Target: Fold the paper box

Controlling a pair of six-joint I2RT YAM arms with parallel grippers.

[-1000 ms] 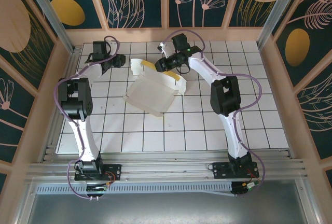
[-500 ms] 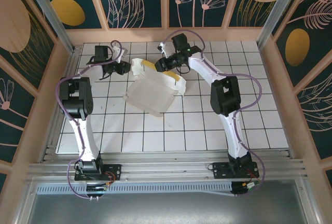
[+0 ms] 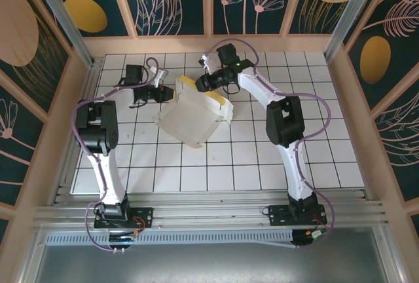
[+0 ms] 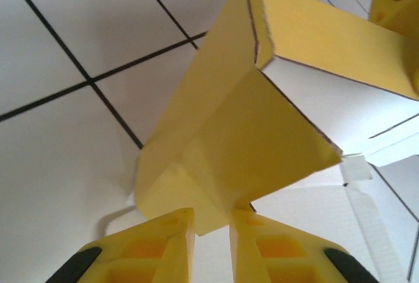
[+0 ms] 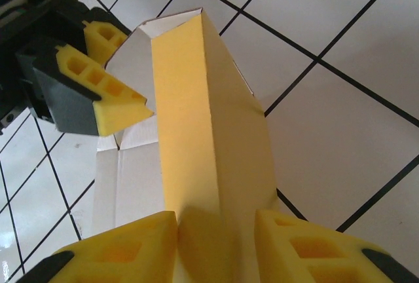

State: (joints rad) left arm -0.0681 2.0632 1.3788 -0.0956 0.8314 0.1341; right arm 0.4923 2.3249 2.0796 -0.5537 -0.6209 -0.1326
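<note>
The paper box lies half-opened on the white tiled table. Its pale inside faces up, its near corner points toward the arm bases, and its yellow-backed flaps are raised along the far side. The left pincer sits at the box's far-left edge. Over the last second it has come in from the far-left tiles to meet the card. In the left wrist view its fingers stand a narrow gap apart, with a yellow flap corner reaching down between them. Whether they pinch it cannot be told. Just beyond, at the far edge, the right pincer grips an upright yellow flap. The card fills the space between its fingers, and this hold is unchanged from a second ago.
</note>
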